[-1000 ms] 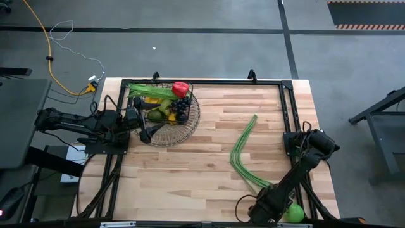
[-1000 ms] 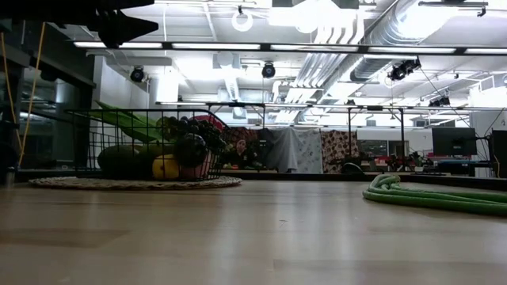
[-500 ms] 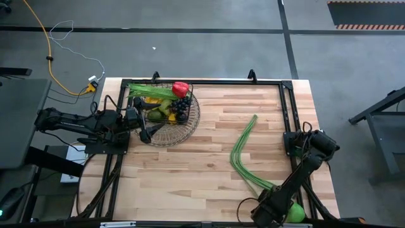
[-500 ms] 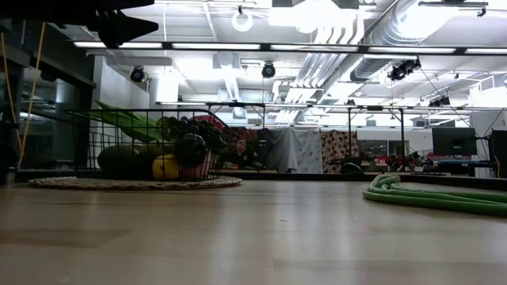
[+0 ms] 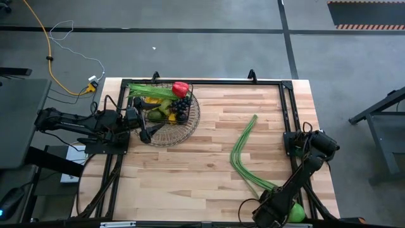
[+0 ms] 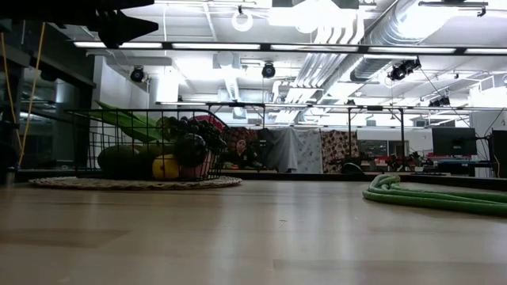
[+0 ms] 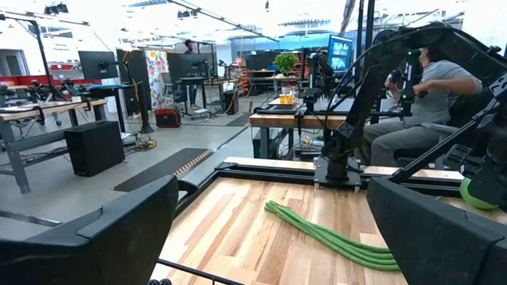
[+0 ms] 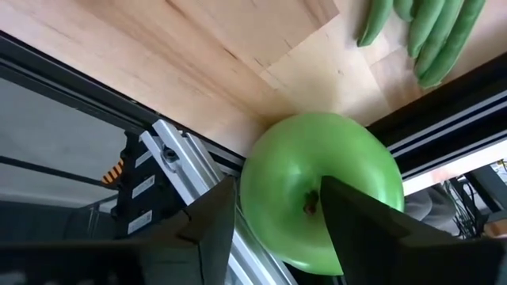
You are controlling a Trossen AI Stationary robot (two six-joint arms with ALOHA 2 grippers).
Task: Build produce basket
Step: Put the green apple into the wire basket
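The right gripper [image 5: 281,212] is closing on the apple at the near right edge, for carrying to the far-left basket [image 5: 166,114] (already well stocked); the left gripper [image 7: 269,229] is spread, idle beside it.

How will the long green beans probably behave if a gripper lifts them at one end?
The long green beans lie curved and bundled on the table, so they probably flop and sag. Being thin and long, the free end would likely drag. They seem unlikely to roll.
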